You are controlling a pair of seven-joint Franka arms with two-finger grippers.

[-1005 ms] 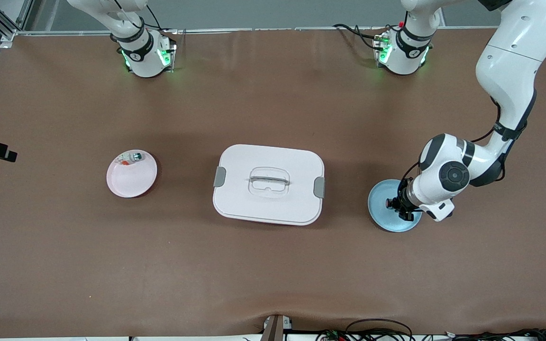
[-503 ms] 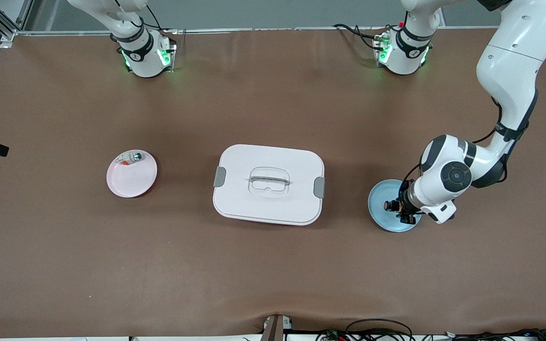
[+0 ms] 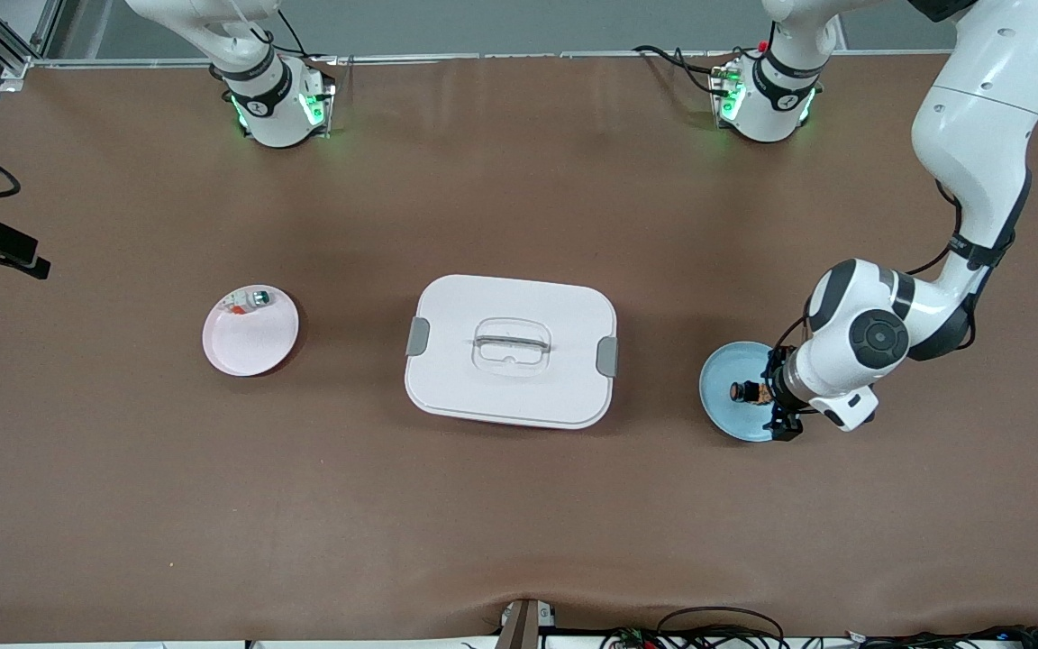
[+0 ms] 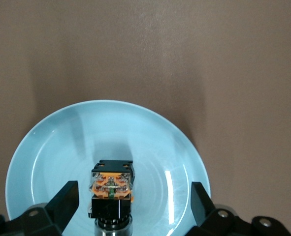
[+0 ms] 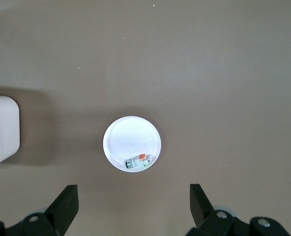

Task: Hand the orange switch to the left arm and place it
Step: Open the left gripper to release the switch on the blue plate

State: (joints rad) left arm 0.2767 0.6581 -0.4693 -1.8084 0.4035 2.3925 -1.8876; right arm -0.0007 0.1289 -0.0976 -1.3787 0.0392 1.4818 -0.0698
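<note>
Two plates [image 3: 250, 338] – one box [image 3: 511, 350] – perhaps three switches [image 3: 743, 392].

The small black-and-orange push-button switch [image 4: 112, 191] is cut off at the left wrist view's edge; the large white plastic box [image 5: 1, 133] shows only a corner. The tiny pieces on the round pink plate [image 3: 250, 330] are too small to identify.

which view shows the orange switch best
The left wrist view: the orange switch fills the foreground, lying on the blue plate between the open left gripper fingers. The front view shows it only as a tiny dark piece on that plate. The right wrist view does not show it.
</note>
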